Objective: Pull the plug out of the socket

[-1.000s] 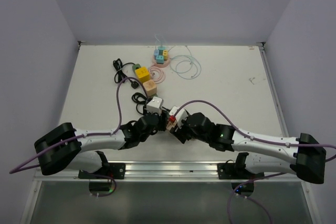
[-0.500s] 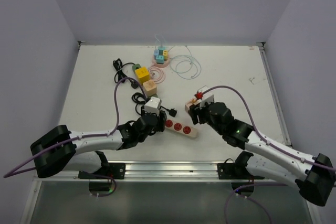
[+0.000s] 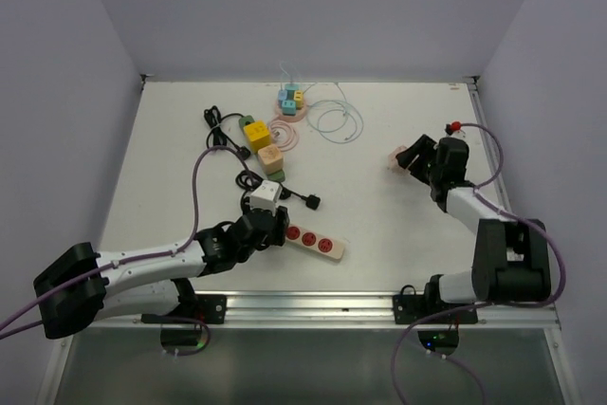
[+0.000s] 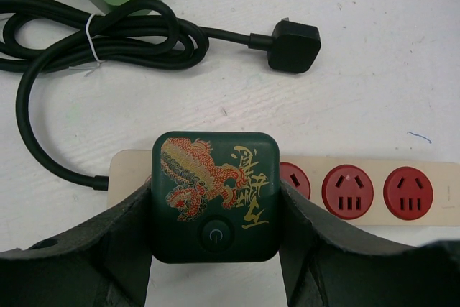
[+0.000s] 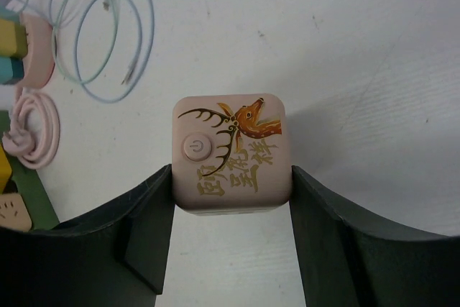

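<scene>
Your right fingers (image 5: 144,228) pinch the freed pink plug (image 5: 231,152); left fingers (image 4: 122,242) clamp the green plug (image 4: 215,195), seated on the power strip (image 4: 444,199).

The left arm (image 3: 142,263) and the right arm (image 3: 467,204) have white shells with black joint housings. A thin purple cable (image 3: 195,201) runs along each one. The left end effector (image 4: 215,193) and right end effector (image 5: 231,177) carry broad, dark, matte fingers (image 4: 93,242) with curved edges.

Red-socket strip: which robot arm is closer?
Left. The left end effector grips the dark green plug on the strip; the right end effector, holding a pink plug, is far off.
</scene>
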Controlling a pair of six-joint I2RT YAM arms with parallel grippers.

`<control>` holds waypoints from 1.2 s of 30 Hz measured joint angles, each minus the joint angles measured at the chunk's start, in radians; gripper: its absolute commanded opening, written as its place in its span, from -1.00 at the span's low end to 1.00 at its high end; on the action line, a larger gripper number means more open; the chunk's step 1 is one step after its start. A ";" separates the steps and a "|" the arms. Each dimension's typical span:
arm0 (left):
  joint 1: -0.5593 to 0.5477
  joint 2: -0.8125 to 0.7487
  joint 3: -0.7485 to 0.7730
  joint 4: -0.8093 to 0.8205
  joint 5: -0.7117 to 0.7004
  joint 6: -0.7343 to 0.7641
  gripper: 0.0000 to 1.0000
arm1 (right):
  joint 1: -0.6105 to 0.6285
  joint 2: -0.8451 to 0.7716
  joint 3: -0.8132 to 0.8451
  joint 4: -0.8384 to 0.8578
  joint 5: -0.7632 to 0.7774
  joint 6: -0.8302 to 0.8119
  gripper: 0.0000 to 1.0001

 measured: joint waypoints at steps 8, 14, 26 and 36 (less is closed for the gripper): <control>0.000 -0.067 0.000 -0.094 0.024 -0.018 -0.50 | -0.123 0.365 0.231 0.202 -0.135 0.150 -0.23; 0.000 -0.099 -0.002 -0.121 0.043 -0.018 -0.48 | -0.154 0.562 0.365 0.313 -0.183 0.215 -0.13; 0.003 -0.100 -0.013 -0.121 0.056 -0.016 -0.46 | -0.162 0.742 0.471 0.402 -0.272 0.294 0.25; 0.003 -0.080 -0.003 -0.117 0.054 -0.007 -0.46 | -0.212 0.742 0.493 0.302 -0.282 0.281 0.48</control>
